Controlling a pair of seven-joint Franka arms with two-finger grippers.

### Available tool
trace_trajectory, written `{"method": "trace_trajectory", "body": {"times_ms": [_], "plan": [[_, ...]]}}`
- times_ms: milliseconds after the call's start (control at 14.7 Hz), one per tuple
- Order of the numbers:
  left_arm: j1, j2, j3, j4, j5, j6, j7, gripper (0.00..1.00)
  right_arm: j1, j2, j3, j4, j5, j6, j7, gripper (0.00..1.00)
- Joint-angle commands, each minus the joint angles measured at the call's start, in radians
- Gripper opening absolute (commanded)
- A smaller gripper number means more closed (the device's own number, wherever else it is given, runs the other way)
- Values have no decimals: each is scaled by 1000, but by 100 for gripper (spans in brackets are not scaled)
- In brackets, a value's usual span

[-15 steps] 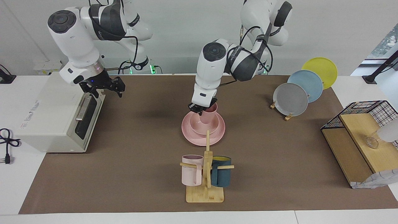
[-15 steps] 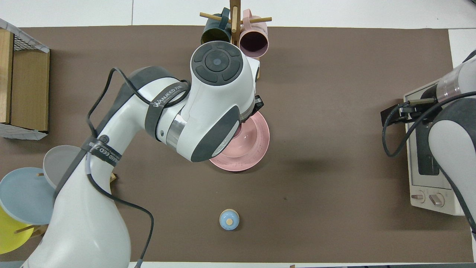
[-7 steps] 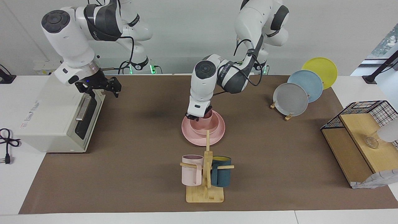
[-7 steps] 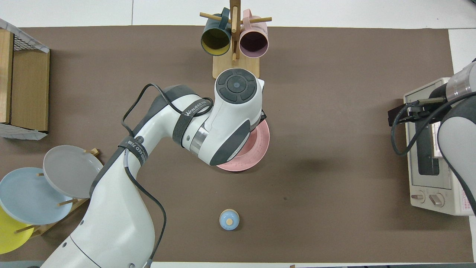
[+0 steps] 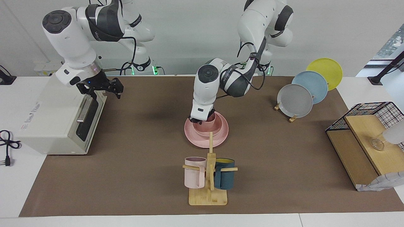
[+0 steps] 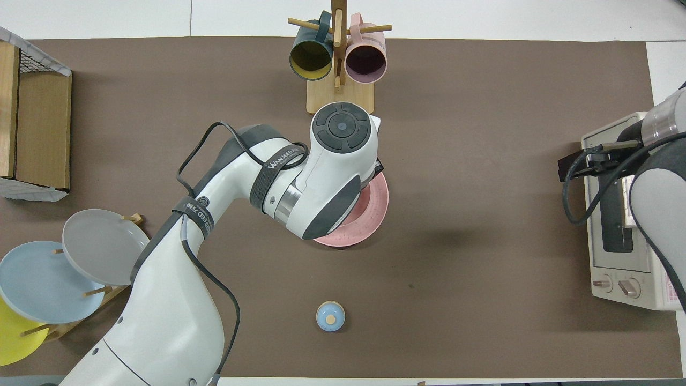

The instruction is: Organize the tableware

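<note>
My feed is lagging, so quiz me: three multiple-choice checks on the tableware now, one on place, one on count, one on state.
1. Where is the cup?
A. in the bowl
B. on the mug rack
C. on the toaster oven

2. How many plates stand in the plate rack?
A. two
B. three
C. five

3. What is the left gripper doing?
A. resting on the mat
B. gripping a mug
C. at the cup's rim

A: the cup stands in the bowl on the plate.
B: grey, blue, yellow.
C: its tips meet the rim.

The left gripper [image 5: 202, 118] is held low at mid-table, its wrist pointed straight down. The right gripper [image 5: 102, 89] is held raised, waiting, fingers spread.
</note>
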Motion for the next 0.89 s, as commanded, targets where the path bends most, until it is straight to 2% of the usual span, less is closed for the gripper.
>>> {"method": "trace_trajectory", "body": {"times_ms": [0, 205, 409, 545, 682, 818], "plan": [[41, -113, 15, -23, 21, -56, -2, 100, -27, -17, 16, -12, 5, -9, -40, 100], [176, -244, 15, -17, 14, -175, 114, 100, -40, -17, 32, -11, 5, -10, -42, 100], [351, -365, 15, -21, 11, -310, 355, 100, -48, -17, 49, -11, 5, -10, -42, 100], [457, -411, 16, -26, 10, -384, 557, 100, -46, -14, 49, -3, 5, -13, -42, 100], [538, -443, 16, -46, 8, -421, 718, 100, -46, -6, 48, 47, 5, -63, -40, 100], [594, -497, 16, -128, 8, -418, 901, 100, -46, 0, 46, 58, 7, -75, -40, 100]]}}
